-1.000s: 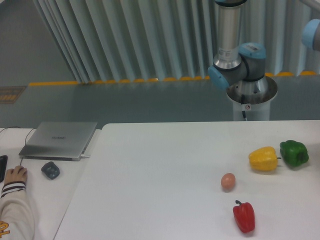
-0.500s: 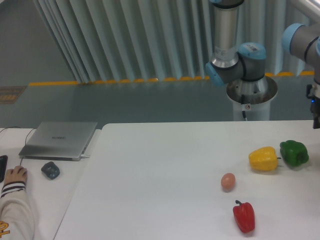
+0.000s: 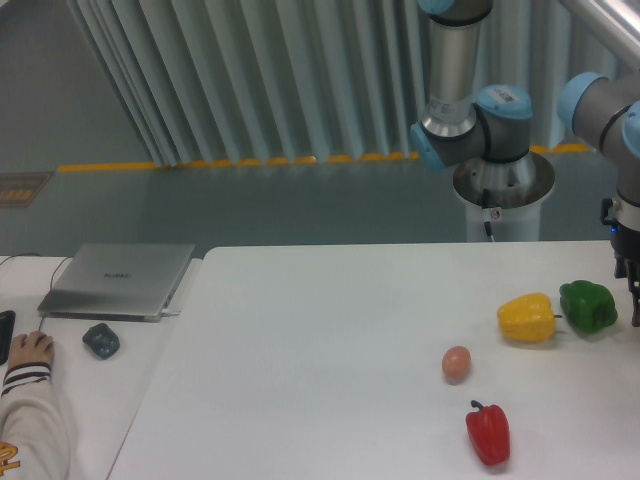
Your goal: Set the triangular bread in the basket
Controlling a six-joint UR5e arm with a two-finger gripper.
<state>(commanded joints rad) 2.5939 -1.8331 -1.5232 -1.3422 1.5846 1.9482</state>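
**Grey arm sinking at the frame's right edge**

White bench [image 3: 330, 330] is carrying a green pepper [image 3: 588, 305]. Just right of it, the tool [image 3: 634, 285] is hanging lower than half a second ago, cropped, so its grip cannot be told. Triangular bread and basket are not showing. Lettering on the laptop lid reads "HUAWEI".
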